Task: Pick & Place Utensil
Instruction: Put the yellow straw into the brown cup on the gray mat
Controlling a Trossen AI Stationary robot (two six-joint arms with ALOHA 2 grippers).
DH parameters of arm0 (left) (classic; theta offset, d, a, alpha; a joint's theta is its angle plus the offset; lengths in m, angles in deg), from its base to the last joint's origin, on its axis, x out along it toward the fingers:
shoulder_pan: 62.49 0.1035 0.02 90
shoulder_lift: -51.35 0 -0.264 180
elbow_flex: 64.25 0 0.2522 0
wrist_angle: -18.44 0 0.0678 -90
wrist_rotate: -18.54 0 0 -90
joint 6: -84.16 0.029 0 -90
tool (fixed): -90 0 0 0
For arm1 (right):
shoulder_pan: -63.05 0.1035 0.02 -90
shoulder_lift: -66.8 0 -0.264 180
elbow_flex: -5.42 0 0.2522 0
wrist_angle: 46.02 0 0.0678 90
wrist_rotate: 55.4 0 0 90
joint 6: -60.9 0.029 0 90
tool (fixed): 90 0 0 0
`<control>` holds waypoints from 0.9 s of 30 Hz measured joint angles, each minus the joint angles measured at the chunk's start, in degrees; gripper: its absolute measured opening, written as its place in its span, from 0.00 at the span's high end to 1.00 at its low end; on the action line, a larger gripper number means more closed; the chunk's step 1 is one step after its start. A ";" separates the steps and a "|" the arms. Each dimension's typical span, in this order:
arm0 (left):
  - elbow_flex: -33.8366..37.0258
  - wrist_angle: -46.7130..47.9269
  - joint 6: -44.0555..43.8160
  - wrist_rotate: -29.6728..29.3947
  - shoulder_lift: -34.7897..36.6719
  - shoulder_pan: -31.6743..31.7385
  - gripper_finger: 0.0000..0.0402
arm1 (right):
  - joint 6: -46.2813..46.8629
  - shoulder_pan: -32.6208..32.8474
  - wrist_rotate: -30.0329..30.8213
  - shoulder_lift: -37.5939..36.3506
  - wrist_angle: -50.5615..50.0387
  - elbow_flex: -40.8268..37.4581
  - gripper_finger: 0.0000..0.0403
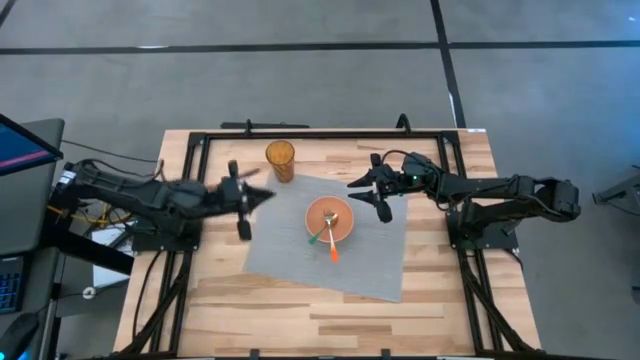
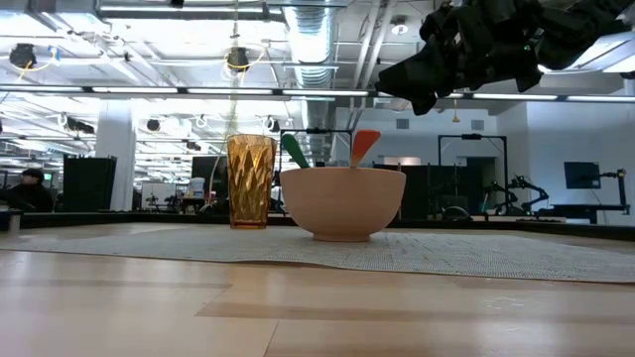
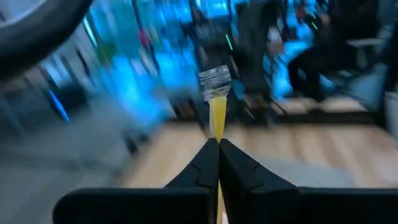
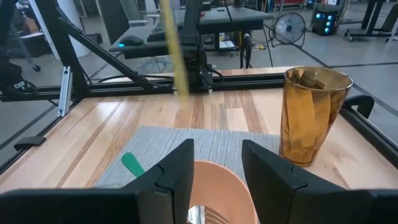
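Note:
A salmon bowl (image 1: 329,221) stands on a grey placemat (image 1: 370,260) and holds a green-handled utensil (image 2: 295,151) and an orange-handled one (image 2: 365,146), both leaning on its rim. My left gripper (image 1: 262,197) hovers over the mat's left edge, shut on a yellow-handled utensil (image 3: 217,115) with a silver head (image 3: 214,78). In the right wrist view that utensil (image 4: 175,50) is a blurred upright streak. My right gripper (image 1: 368,195) hangs open just right of the bowl (image 4: 214,186), touching nothing. My left gripper pinches the yellow handle (image 3: 217,134) between its two shut fingers, coming in roughly level from the table's left. The handle rises past the fingertips with the silver head uppermost, and a strip of yellow shows below the pinch. The utensil is lifted clear of the table.
An amber faceted cup (image 1: 280,160) stands on the wood at the mat's far-left corner, close to both grippers (image 4: 311,115). A black frame (image 1: 320,133) borders the table's far edge. Bare wood lies along the near side (image 1: 300,320).

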 joint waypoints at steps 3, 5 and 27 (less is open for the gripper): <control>-1.84 -6.91 11.52 -0.08 -0.53 3.28 0.98 | 0.00 0.00 0.00 0.00 -0.01 0.00 0.68; -3.02 -9.22 13.98 -0.60 -0.62 6.23 0.98 | 0.00 -0.02 0.00 0.00 -0.01 0.00 0.68; -1.51 -12.98 7.66 4.64 -12.63 30.18 0.92 | 0.00 0.00 0.00 0.00 -0.04 0.00 0.68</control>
